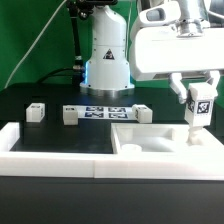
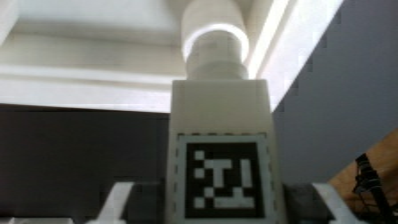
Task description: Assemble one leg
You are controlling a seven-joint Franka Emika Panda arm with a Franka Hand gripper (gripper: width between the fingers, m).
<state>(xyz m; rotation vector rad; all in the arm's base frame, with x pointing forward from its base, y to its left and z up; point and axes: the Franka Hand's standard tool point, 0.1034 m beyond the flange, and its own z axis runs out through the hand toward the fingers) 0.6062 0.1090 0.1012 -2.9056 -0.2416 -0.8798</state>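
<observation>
One leg [image 1: 199, 108] clamped in tool [image 1: 196, 88], black-and-white square tag [image 2: 222, 181] showing.

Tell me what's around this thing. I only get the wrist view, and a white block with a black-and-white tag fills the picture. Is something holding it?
Observer: Yes. The pincer grips the leg upright, near its top end.
Visitor: What lies below it?
Observer: A large white tray-like part. The leg hangs over it, toward the exterior view's right. I cannot tell whether they touch.
Visitor: Are there more blocks like mine?
Observer: Three other legs lie on the black table, on either side of the marker board.
</observation>
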